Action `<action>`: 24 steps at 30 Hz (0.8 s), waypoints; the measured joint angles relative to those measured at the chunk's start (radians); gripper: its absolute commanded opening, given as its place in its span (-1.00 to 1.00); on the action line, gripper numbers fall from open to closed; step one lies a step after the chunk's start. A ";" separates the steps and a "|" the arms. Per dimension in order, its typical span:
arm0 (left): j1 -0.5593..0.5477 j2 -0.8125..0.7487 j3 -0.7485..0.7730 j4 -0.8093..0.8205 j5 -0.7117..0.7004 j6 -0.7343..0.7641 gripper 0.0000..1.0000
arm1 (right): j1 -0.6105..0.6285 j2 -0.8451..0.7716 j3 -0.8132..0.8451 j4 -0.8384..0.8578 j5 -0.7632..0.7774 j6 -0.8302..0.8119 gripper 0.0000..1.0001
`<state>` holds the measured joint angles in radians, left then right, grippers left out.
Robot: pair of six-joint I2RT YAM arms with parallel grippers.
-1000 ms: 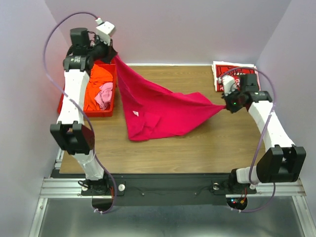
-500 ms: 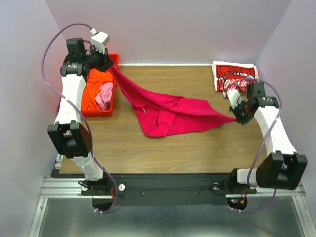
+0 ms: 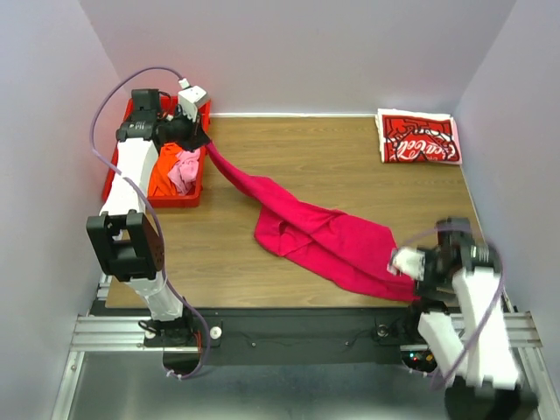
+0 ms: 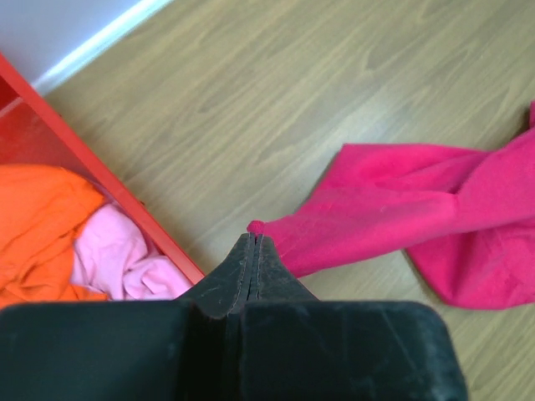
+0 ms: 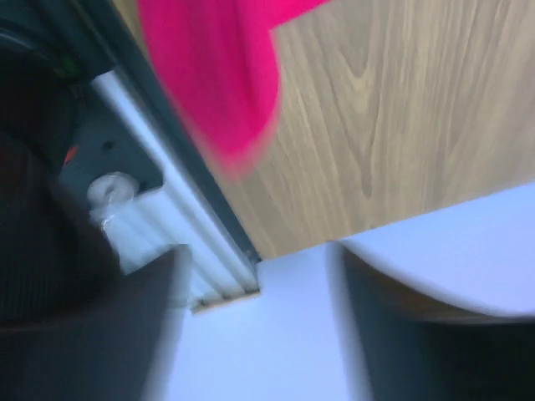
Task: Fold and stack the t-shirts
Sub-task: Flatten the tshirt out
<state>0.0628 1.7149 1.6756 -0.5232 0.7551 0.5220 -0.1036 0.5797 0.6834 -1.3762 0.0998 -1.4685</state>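
Observation:
A magenta-pink t-shirt [image 3: 324,232] lies stretched in a crumpled diagonal band from the bin to the table's near right edge. My left gripper [image 3: 199,140] hangs beside the bin, shut on that shirt's far corner; the left wrist view shows its jaws [image 4: 253,242] pressed together with the magenta cloth [image 4: 401,209] trailing away. My right gripper [image 3: 420,267] hovers at the near right edge, open, nothing between its fingers [image 5: 125,317]; the shirt's end [image 5: 217,75] lies just beyond it. A folded red-and-white Coca-Cola t-shirt [image 3: 418,138] rests at the far right corner.
The red bin [image 3: 188,199] at the far left holds an orange shirt [image 3: 162,171] and a light pink one [image 3: 184,166]. Its wall [image 4: 100,180] runs close to my left fingers. The metal rail [image 5: 167,234] marks the near table edge under the right gripper.
My right gripper swept from the far right to the near right edge, dragging the shirt's end, and opened, letting go. The left gripper shifted slightly, still holding its corner.

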 measured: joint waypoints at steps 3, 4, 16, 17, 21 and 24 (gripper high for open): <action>-0.001 0.000 -0.014 -0.024 -0.001 0.023 -1.00 | 0.000 0.408 0.300 -0.051 -0.090 0.093 1.00; -0.002 0.000 -0.014 -0.030 -0.002 0.027 -1.00 | -0.001 0.482 0.364 -0.045 -0.111 0.118 1.00; -0.019 0.030 0.031 -0.047 -0.003 0.029 -1.00 | -0.020 1.238 0.824 0.082 -0.546 0.542 0.54; -0.024 0.035 0.033 -0.047 -0.003 0.027 -1.00 | -0.020 1.257 0.816 0.088 -0.558 0.555 0.53; -0.044 0.055 0.035 -0.043 -0.006 0.020 -1.00 | -0.020 1.287 0.799 0.128 -0.645 0.642 0.50; -0.055 0.070 0.035 -0.042 -0.008 0.015 -1.00 | -0.006 1.285 0.798 0.180 -0.687 0.695 0.45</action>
<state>0.0078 1.7851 1.7111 -0.5652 0.7475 0.5373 -0.1101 1.8648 1.4818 -1.1961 -0.5877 -0.7738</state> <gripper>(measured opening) 0.018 0.743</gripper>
